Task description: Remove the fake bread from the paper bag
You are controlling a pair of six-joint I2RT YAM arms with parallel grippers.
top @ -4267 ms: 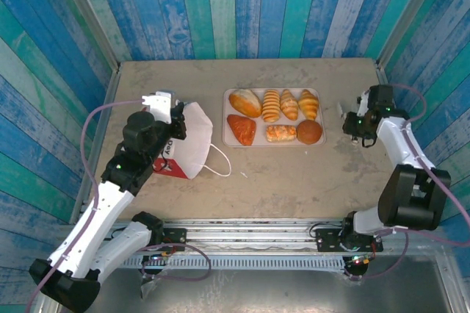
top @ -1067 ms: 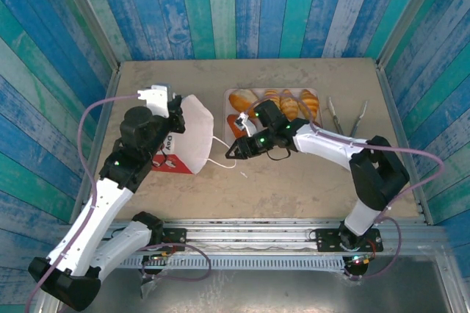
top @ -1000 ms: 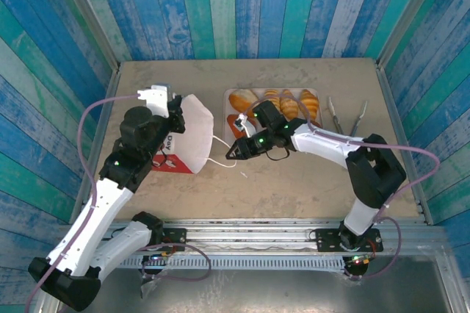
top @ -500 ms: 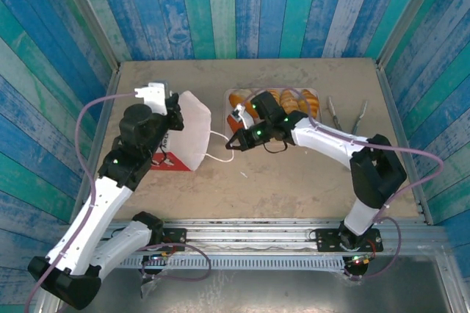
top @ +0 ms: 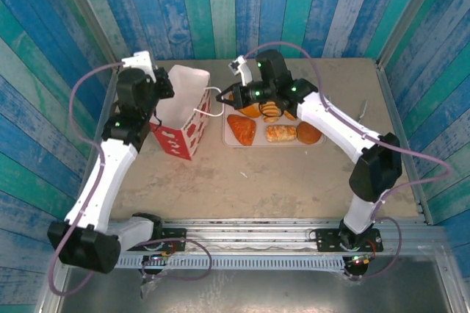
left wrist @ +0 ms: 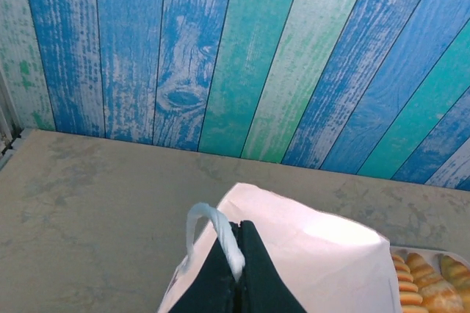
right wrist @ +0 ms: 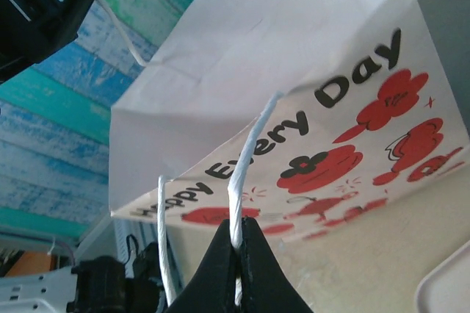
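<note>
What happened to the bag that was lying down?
The right gripper came across from the right side, shut on a white string handle and lifted. The paper bag rose from lying down to standing. The left gripper stayed shut on the other handle. The fake bread stayed on the tray.

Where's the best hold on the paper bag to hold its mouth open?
By its string handles, one per side: left gripper from the bag's left, right gripper from its right. The paper bag stands upright and the thin loops rise above its rim.
</note>
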